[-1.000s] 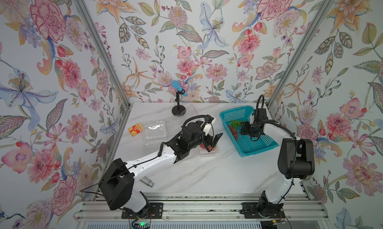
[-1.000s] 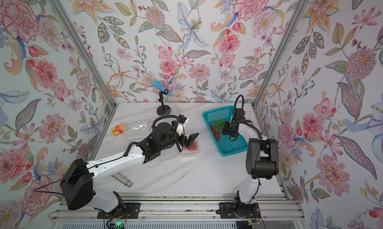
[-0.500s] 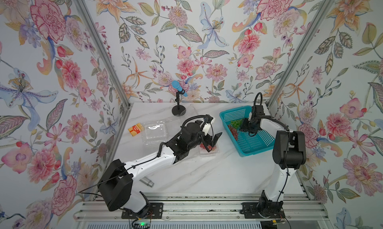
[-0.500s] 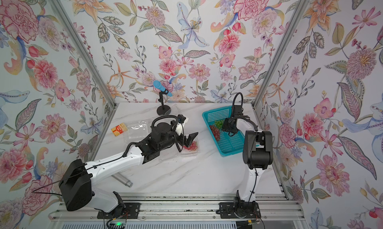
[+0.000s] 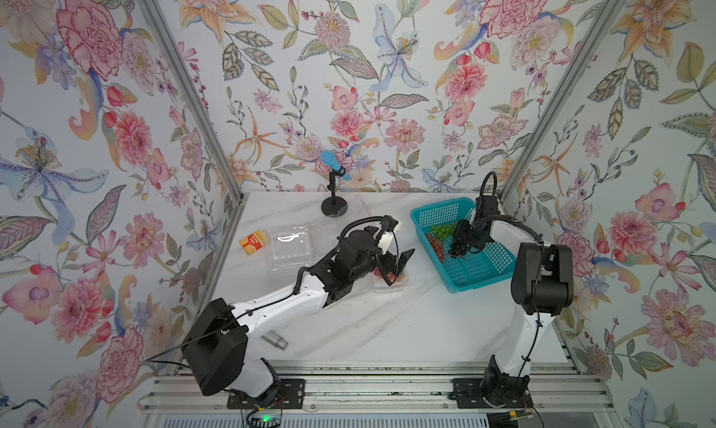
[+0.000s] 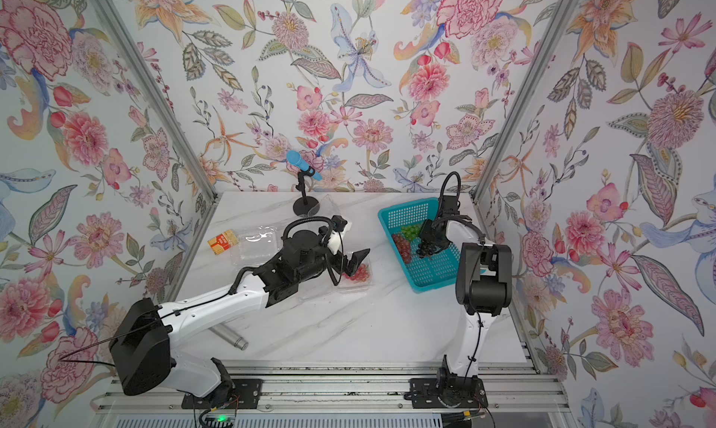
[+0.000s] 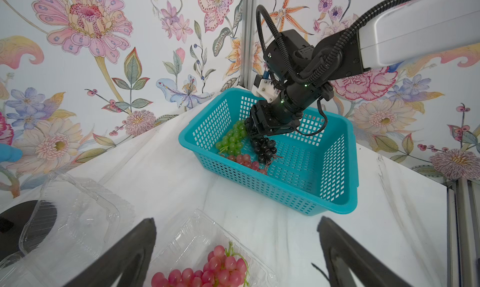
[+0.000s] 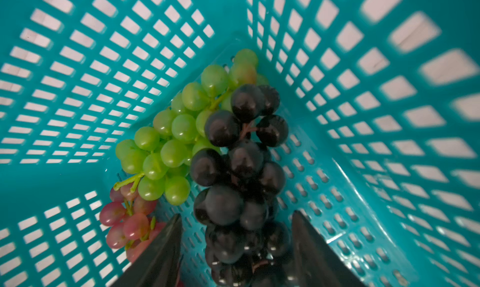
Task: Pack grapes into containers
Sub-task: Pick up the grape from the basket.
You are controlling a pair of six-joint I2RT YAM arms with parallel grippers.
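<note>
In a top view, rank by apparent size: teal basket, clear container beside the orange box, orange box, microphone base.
1. teal basket
2. clear container
3. orange box and microphone base: these look about alike, so they are unranked.

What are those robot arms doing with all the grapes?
Packing them up! The right gripper is down in the teal basket, its jaws apart on either side of the dark bunch, beside a green bunch and a red bunch. The left gripper hovers open over a clear box that already holds another red bunch.
</note>
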